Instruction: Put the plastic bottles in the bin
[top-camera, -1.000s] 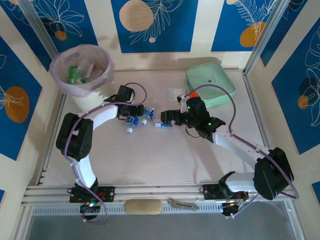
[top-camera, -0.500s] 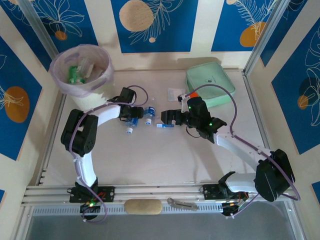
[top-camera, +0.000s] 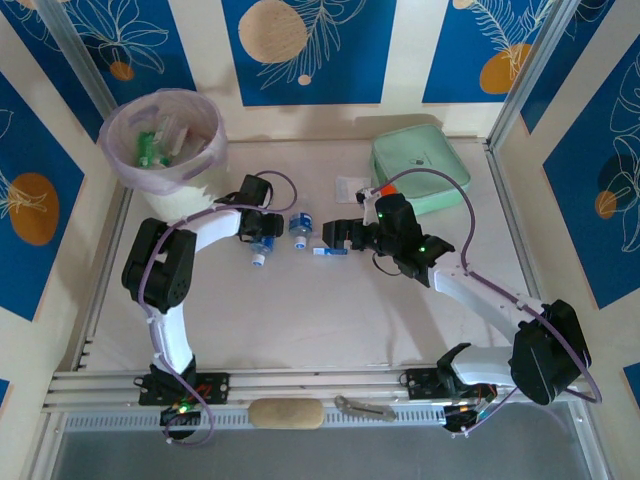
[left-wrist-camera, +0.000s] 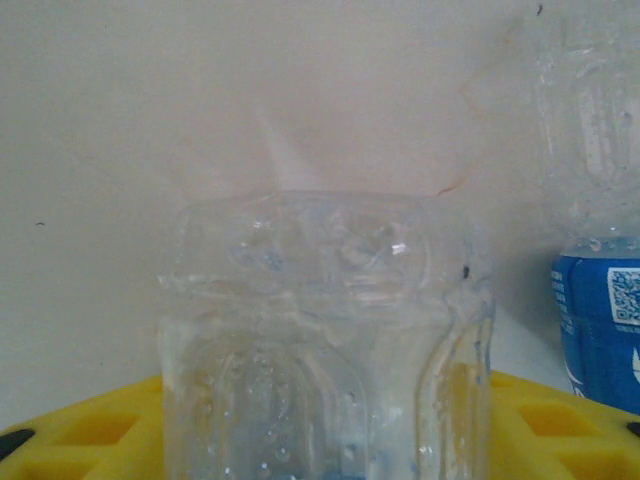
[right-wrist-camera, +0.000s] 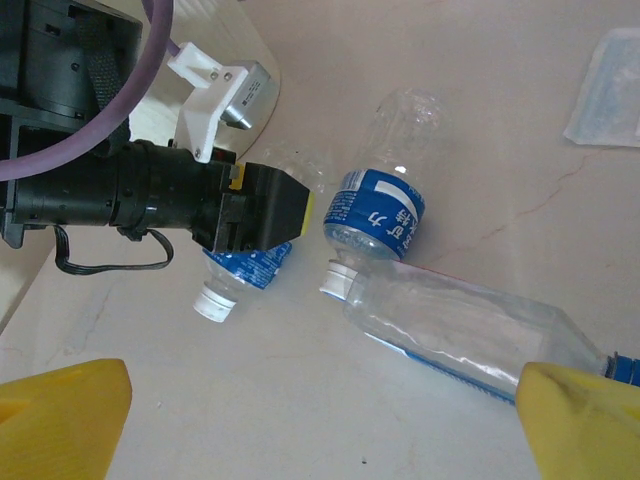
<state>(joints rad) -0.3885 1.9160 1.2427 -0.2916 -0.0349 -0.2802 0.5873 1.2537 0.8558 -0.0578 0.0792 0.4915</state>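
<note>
Left fingers: drawn in on either side of a crushed clear bottle, their yellow showing through its walls. We judge that they pinch it across the body.
Where it lies: the clear bottle rests on the tabletop, left of midway between the left and right edges and somewhat toward the far edge.
Long axis: we read it as running roughly far to near. The white cap pokes out past the left fingers toward the near edge, so the grip crosses the axis.
Way to the bin: the bin stands at the far left corner, up and to the left of the left fingers and well apart from them. We expect a lift and a swing toward that corner.
Neighbour: a blue-labelled bottle lies just beside the clear bottle on its right. We cannot tell whether the two touch.
Right fingers: spread wide and holding nothing, hanging over a long bottle near the tabletop's middle.
Long bottle's axis: it seems to us to run nearly from one right finger toward the other, blue cap by one of them, so we think the wrist must turn before closing.
Nearer arm: the left arm is closer to the bin, and the right arm is closer to the long bottle.
</note>
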